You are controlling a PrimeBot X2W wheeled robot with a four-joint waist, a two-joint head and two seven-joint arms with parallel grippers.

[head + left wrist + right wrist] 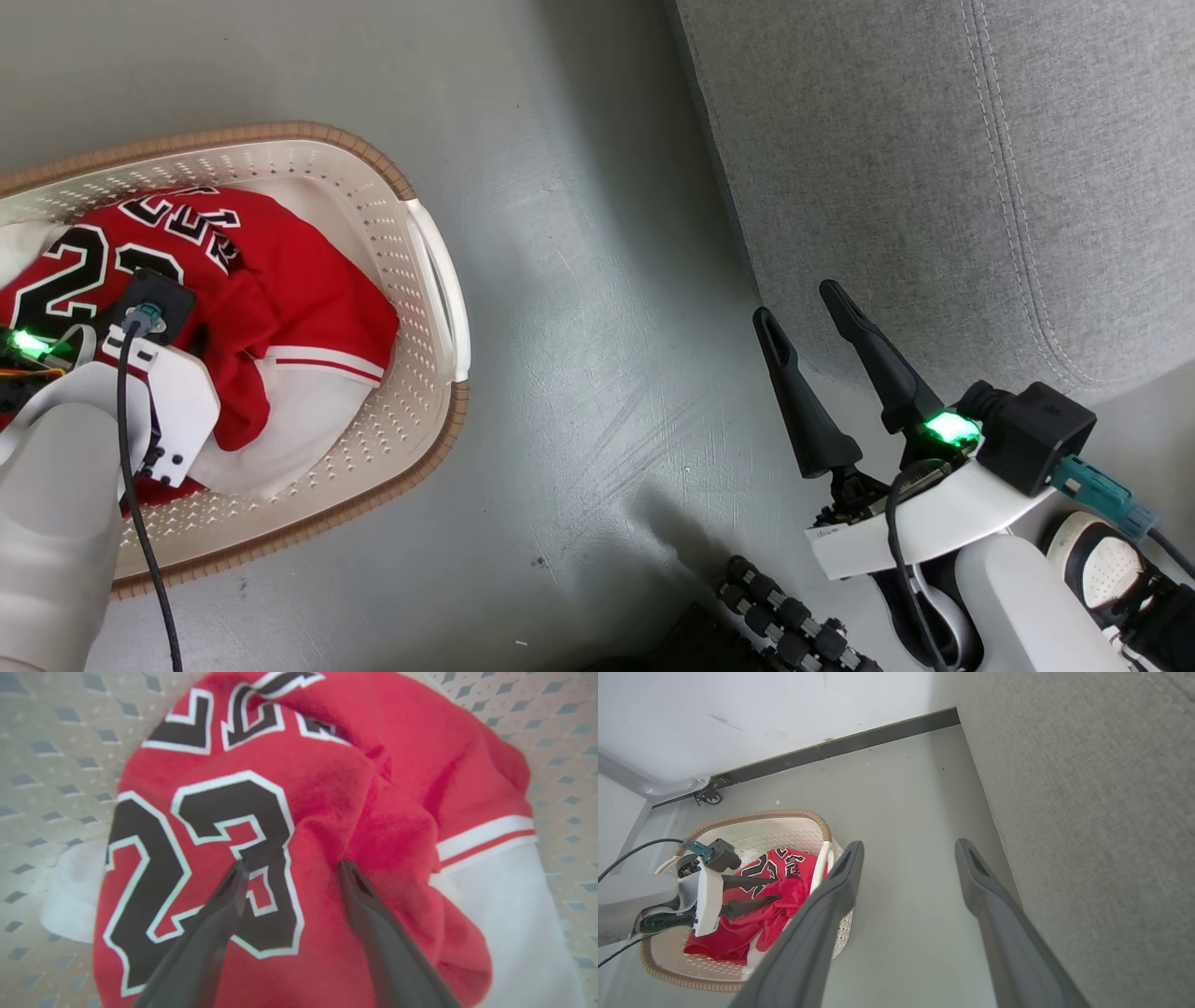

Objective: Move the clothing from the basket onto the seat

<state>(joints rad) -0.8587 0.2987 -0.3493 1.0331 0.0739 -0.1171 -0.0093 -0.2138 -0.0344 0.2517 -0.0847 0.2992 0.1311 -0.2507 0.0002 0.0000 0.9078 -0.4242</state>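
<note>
Both pairs stand wide: our left jaws straddle a fold of red number-23 jersey in the oval cream plastic basket, poised to pinch; our right jaws idle beside the grey woven seat.

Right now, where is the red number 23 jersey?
The jersey lies crumpled in the basket on the floor, at the left of the head view. The open left hand points down at its number 23.

Pale grey forearms, white wrist plates, black cables, green lights, teal plugs; each end effector has long dark fingers.
</note>
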